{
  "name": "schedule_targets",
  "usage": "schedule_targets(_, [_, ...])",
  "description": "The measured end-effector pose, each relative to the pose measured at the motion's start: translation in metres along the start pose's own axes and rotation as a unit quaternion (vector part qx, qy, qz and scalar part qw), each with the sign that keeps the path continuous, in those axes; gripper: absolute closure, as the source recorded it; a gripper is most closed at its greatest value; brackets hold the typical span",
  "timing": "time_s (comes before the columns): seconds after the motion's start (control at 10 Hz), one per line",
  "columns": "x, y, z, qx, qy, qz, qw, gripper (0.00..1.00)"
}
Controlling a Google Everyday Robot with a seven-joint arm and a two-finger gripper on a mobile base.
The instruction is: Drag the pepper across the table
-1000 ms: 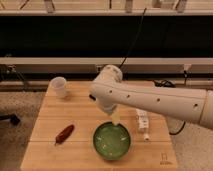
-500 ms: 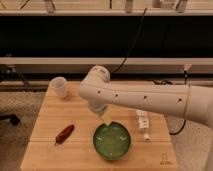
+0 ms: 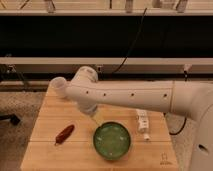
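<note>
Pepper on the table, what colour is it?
Dark red pepper, camera view; gripper hangs by the green bowl.

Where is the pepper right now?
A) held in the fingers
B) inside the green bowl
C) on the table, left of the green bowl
C: the pepper lies on the table left of the green bowl, apart from the gripper, which hangs by the bowl's far-left rim.

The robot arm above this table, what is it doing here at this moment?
The robot arm reaches in from the right over the wooden table. Its gripper hangs open by the far left rim of the green bowl, holding nothing. The pepper lies apart from it, left of the bowl, not yet dragged. A white cup stands at the far left corner.
</note>
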Motion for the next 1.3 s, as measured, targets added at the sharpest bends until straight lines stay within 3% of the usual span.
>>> schedule_targets(0.4, [-0.032,-0.02,0.004,-0.004,-0.003,-0.031,0.9995,0.2])
schedule_targets(0.7, [-0.041,-0.022,0.008,-0.007,-0.003,-0.048,0.9988,0.2])
schedule_targets(0.9, [-0.06,-0.032,0.016,-0.009,-0.008,-0.075,0.9971,0.2])
schedule_targets(1.3, [-0.073,-0.033,0.026,-0.015,-0.011,-0.102,0.9946,0.2])
